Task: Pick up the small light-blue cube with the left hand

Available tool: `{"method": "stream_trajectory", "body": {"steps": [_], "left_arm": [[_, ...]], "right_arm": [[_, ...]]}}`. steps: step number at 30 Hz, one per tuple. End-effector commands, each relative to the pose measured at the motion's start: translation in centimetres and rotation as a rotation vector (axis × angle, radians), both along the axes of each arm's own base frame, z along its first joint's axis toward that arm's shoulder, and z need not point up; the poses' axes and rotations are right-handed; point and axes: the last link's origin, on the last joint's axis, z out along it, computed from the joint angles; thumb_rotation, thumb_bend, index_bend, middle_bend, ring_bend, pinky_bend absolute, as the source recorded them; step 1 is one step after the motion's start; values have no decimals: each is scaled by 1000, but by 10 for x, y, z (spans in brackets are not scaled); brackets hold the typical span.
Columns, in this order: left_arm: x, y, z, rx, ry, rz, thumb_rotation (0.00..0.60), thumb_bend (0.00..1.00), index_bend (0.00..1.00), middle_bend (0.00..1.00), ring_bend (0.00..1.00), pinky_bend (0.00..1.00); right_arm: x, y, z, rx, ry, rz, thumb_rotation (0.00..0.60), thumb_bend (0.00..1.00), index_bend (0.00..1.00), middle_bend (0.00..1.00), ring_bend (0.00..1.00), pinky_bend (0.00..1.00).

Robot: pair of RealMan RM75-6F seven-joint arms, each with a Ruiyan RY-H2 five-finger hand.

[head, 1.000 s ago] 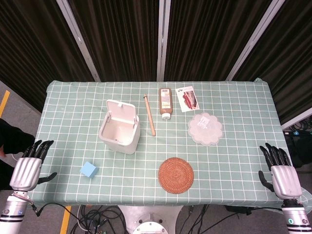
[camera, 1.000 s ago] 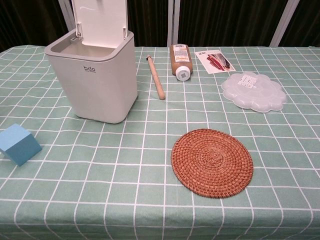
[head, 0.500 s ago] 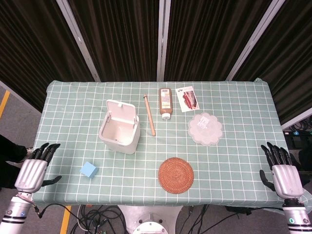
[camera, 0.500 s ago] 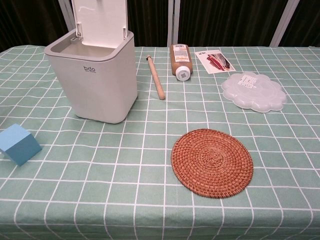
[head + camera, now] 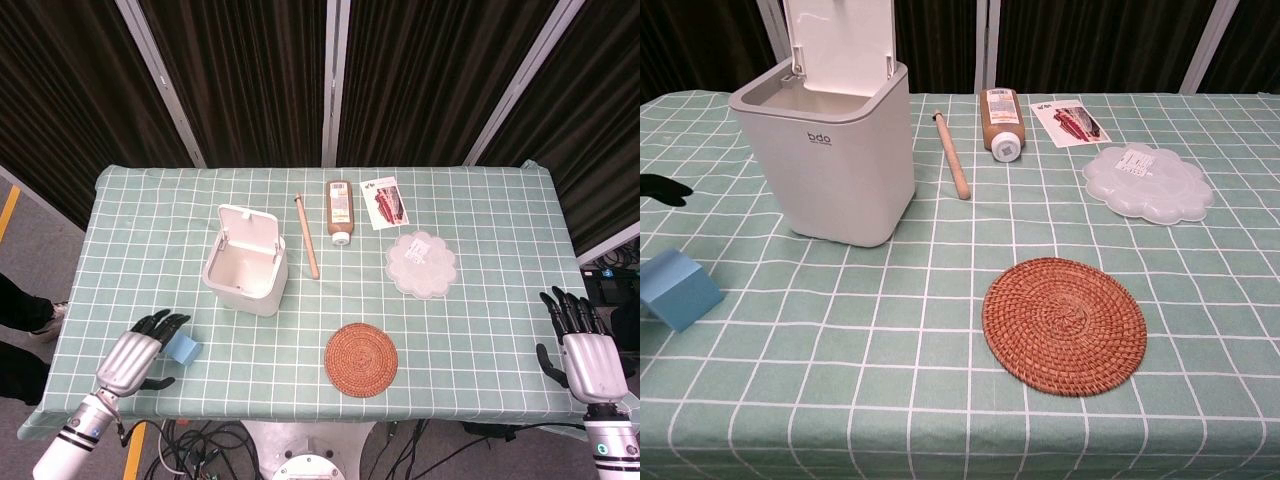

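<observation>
The small light-blue cube (image 5: 187, 349) sits near the table's front left edge; in the chest view the cube (image 5: 678, 290) is at the far left. My left hand (image 5: 135, 358) hovers just left of it, fingers spread and reaching over its left side, holding nothing. One dark fingertip (image 5: 665, 188) shows at the left edge of the chest view. My right hand (image 5: 585, 352) stays over the table's right edge with fingers apart and empty.
A white bin (image 5: 245, 265) with its lid up stands behind the cube. A wooden stick (image 5: 307, 236), a brown bottle (image 5: 340, 211) and a card (image 5: 384, 201) lie further back. A translucent scalloped lid (image 5: 421, 263) and a woven coaster (image 5: 361, 359) lie to the right.
My left hand has swung in from beyond the table's left edge to just beside the cube. The right hand has barely moved.
</observation>
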Motion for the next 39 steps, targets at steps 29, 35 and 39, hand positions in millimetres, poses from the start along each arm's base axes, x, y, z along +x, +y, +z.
{"method": "stream_trajectory", "body": {"steps": [29, 35, 39], "left_arm": [[4, 21, -12, 87, -39, -47, 600, 258, 552, 556, 458, 624], [13, 34, 52, 318, -41, -57, 600, 256, 550, 554, 459, 624], [28, 46, 82, 410, -42, -106, 600, 255, 550, 553, 458, 623]], "right_arm": [[-7, 3, 1, 4, -5, -20, 600, 360, 0, 0, 0, 0], [-7, 2, 0, 5, -5, -18, 600, 361, 0, 0, 0, 0], [-7, 2, -2, 12, -3, -18, 600, 360, 0, 0, 0, 0]]}}
